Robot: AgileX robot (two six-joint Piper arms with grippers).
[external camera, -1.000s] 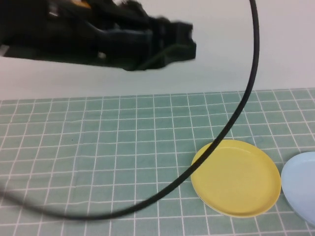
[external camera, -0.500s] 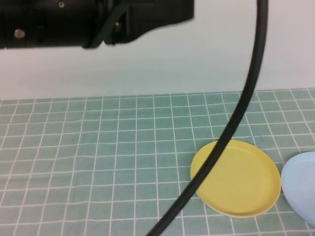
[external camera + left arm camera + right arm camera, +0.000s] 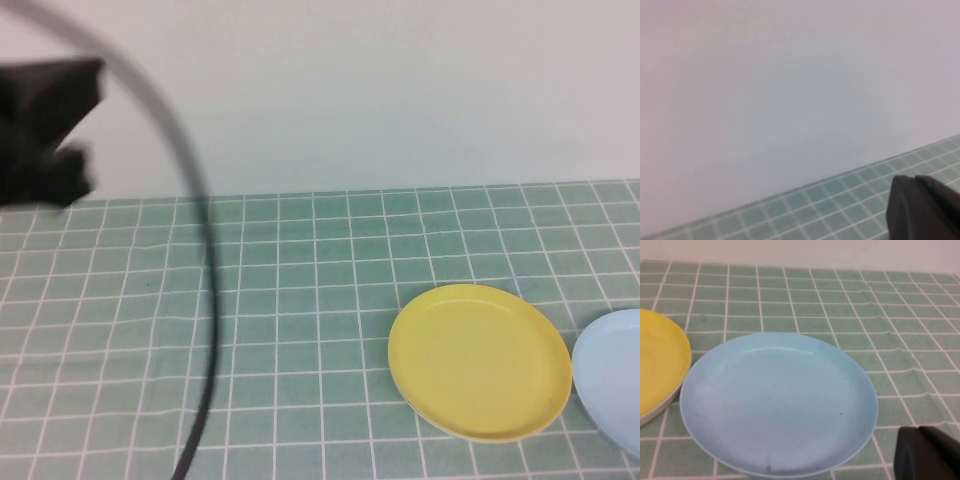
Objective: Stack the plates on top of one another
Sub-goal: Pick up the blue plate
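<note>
Bright, even light with faint shadows; the cable [image 3: 205,300] and left arm [image 3: 45,130] are motion-blurred

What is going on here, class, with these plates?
No plate is being handled. The yellow plate sits directly on the mat; the light blue plate lies alone beside it on the green checked mat. The left gripper is shut and raised near the wall, away from the plates. The right gripper is shut, empty, next to the blue plate.
</note>
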